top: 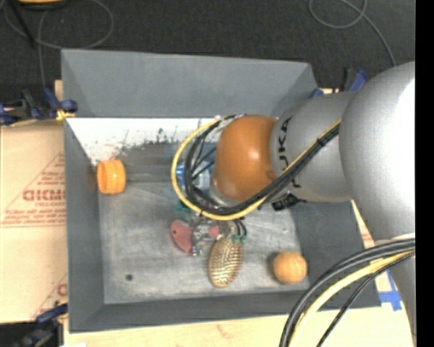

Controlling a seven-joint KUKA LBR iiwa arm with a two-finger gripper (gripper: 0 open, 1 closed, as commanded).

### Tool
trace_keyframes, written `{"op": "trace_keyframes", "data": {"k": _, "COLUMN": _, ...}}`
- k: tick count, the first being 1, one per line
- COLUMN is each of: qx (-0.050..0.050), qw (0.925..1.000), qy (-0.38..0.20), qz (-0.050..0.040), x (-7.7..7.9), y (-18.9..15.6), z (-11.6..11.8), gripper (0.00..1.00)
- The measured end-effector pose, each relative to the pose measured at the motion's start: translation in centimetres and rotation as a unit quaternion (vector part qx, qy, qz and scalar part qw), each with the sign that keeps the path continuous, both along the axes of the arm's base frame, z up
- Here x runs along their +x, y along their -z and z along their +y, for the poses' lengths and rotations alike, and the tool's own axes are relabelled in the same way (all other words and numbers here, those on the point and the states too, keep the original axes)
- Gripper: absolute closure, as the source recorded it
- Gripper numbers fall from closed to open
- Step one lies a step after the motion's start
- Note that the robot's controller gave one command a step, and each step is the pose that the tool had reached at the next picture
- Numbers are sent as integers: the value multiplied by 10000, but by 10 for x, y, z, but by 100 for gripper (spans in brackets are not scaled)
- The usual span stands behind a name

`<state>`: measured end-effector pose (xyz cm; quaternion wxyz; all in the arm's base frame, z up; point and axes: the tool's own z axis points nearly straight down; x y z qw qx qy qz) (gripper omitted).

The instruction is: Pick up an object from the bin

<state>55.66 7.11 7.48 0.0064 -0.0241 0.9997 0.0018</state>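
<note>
my gripper (201,236) low in the middle of the grey bin (83,223), right beside a pink rounded piece (179,235)
i cannot tell if it is parted or closed; the pink piece lies at its left, a gold mesh oval (225,261) just below, an orange ball (289,267) further right, an orange cylinder (111,176) well apart by the left wall
</note>
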Motion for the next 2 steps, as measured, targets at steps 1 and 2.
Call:
{"op": "trace_keyframes", "data": {"k": 1, "qx": -25, "qw": 10000, "qy": -54, "qz": 73, "x": -3, "y": -61, "z": 0, "gripper": 100}}
{"op": "trace_keyframes", "data": {"k": 2, "qx": -9, "qw": 10000, "qy": 49, "qz": 50, "x": -7, "y": -133, "z": 18, "gripper": 100}}
